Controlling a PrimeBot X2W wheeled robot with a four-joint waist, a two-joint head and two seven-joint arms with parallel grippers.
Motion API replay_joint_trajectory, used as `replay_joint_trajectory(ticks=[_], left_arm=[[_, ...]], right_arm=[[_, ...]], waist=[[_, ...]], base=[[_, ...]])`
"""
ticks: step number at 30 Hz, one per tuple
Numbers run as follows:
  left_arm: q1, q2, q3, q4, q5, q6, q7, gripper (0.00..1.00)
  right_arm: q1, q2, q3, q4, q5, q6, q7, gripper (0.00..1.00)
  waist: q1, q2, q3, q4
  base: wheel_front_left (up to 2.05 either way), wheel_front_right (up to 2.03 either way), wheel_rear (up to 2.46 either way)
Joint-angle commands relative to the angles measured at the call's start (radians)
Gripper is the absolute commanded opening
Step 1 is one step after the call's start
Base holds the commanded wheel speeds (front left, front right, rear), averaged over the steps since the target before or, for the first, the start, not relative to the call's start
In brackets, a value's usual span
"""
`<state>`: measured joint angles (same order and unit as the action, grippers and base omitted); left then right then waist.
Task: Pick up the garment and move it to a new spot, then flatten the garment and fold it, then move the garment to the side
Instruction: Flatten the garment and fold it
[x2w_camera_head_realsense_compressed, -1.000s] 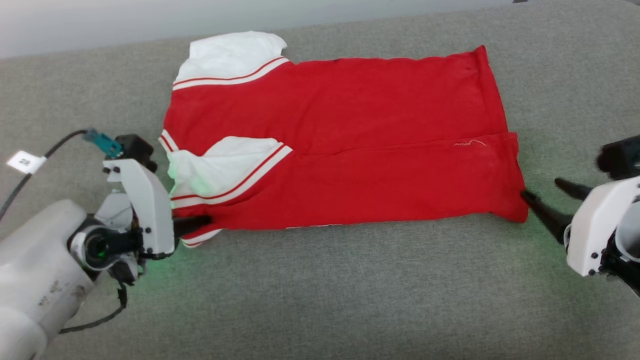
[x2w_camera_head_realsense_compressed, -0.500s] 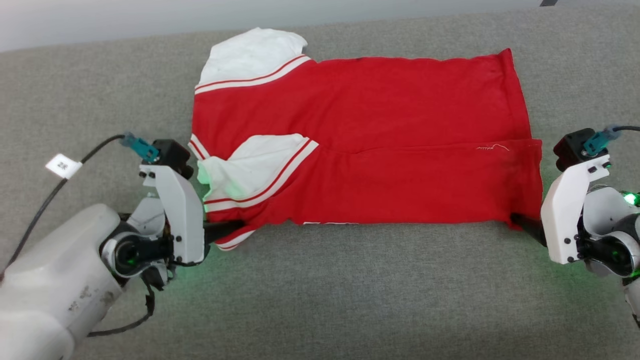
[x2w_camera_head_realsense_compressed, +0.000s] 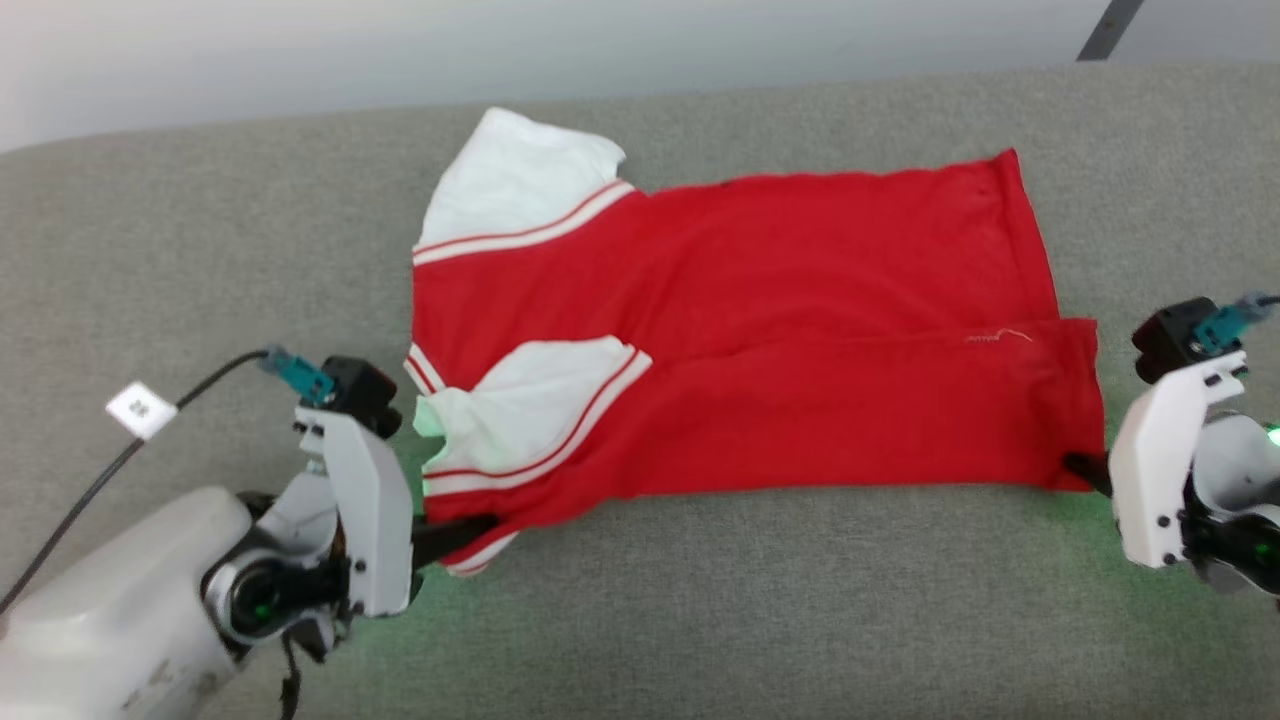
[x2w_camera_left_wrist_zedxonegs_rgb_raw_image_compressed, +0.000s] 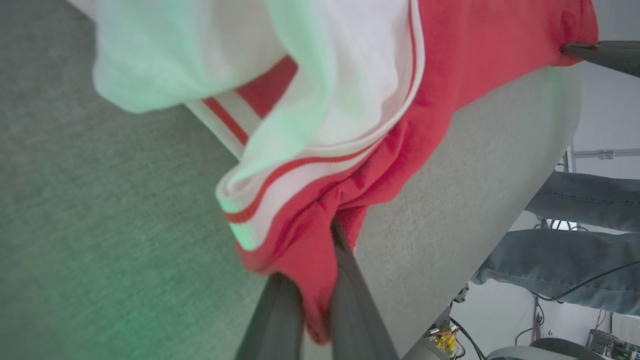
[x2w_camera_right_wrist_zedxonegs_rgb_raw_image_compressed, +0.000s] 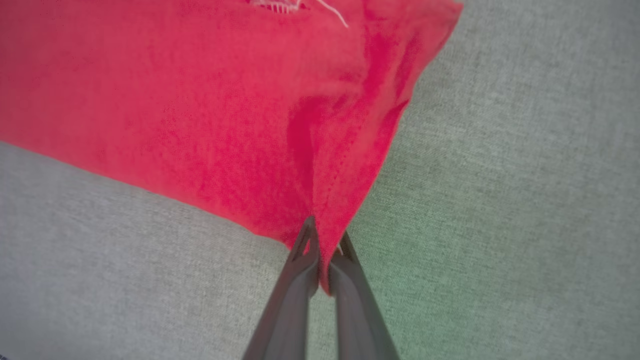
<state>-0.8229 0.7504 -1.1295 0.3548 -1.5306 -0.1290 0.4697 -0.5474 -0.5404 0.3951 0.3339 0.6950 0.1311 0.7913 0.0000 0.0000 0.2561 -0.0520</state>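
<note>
The garment (x2w_camera_head_realsense_compressed: 760, 330), a red jersey with white sleeves and red-and-white striped trim, lies folded lengthwise on the grey cushion. My left gripper (x2w_camera_head_realsense_compressed: 470, 528) is shut on its near left corner by the sleeve. In the left wrist view red fabric (x2w_camera_left_wrist_zedxonegs_rgb_raw_image_compressed: 310, 270) is pinched between the dark fingers (x2w_camera_left_wrist_zedxonegs_rgb_raw_image_compressed: 350, 280). My right gripper (x2w_camera_head_realsense_compressed: 1085, 468) is shut on the near right hem corner. The right wrist view shows the red cloth (x2w_camera_right_wrist_zedxonegs_rgb_raw_image_compressed: 320, 200) clamped between the fingertips (x2w_camera_right_wrist_zedxonegs_rgb_raw_image_compressed: 305, 250), drawn into a peak. The "23" is hidden.
The grey cushion (x2w_camera_head_realsense_compressed: 700, 620) spreads wide in front of and beside the garment. A pale wall runs behind its far edge. A tagged cable (x2w_camera_head_realsense_compressed: 140, 412) trails from my left wrist. A person's legs in jeans (x2w_camera_left_wrist_zedxonegs_rgb_raw_image_compressed: 575, 250) stand beyond the cushion's edge in the left wrist view.
My right gripper came in to the near right hem corner and shut on it. The head camera shifted, so the whole scene sits lower. My left gripper kept its hold.
</note>
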Motion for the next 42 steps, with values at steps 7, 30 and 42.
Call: replay_joint_trajectory(ticks=[7,30,42], left_arm=[[0.094,0.089,-0.026,-0.174,0.038,-0.001,-0.045,0.00],[0.284,0.227,0.118,-0.374,0.080,0.175,-0.518,1.00],[0.025,0.117,0.239,-0.092,0.268,0.192,-0.695,1.00]], right_arm=[[0.113,-0.101,-0.017,-0.110,0.084,-0.001,0.040,0.00],[0.350,0.132,-0.429,-0.384,-0.145,0.000,-0.377,1.00],[0.247,0.357,-0.409,-0.384,-0.306,0.000,-0.731,1.00]], waist=[[0.0000,0.0000,-0.035,0.029],[0.0000,0.0000,-0.033,0.045],[0.0000,0.0000,0.046,-0.063]], base=[[0.00,0.00,0.00],[0.00,0.00,0.00],[0.00,0.00,0.00]])
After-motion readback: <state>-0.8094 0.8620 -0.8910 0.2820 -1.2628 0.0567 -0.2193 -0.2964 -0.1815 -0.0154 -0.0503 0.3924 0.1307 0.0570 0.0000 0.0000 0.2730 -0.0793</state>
